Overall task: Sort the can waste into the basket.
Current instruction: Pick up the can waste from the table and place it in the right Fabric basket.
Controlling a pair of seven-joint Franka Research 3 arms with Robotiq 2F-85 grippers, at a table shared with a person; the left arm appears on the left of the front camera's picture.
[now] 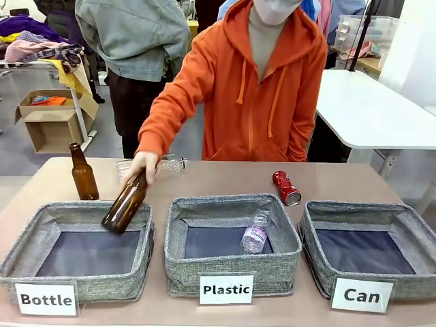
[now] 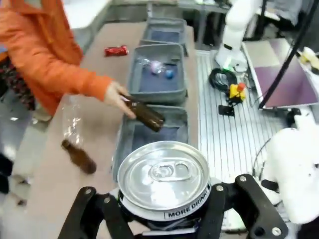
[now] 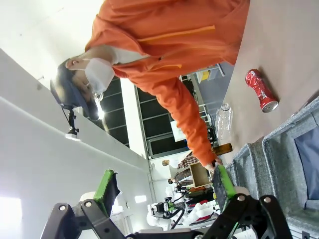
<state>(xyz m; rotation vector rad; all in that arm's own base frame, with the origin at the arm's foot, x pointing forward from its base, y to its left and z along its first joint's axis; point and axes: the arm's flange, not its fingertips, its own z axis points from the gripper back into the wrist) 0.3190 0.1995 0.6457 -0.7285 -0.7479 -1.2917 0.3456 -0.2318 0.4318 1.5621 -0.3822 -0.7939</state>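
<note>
I see Bottle basket (image 1: 102, 276) left, Plastic basket (image 1: 225, 262) middle, Can basket (image 1: 361, 206) right, can (image 1: 287, 188) on table (image 1: 218, 178) behind the last two.

A white table (image 1: 381, 112) is standing at the right behind the tan table (image 1: 225, 180), an open cardboard box (image 1: 48, 122) is sitting on the grey floor (image 1: 10, 153), and clothes (image 1: 34, 37) are lying piled far left.

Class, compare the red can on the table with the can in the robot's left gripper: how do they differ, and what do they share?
Pose: the red can lies on its side on the table; the gripped can shows its silver pull-tab end. State: the red can lies free, untouched; the gripped can is clamped in the left gripper. Shared: both are metal drink cans, neither in the Can basket.
</note>
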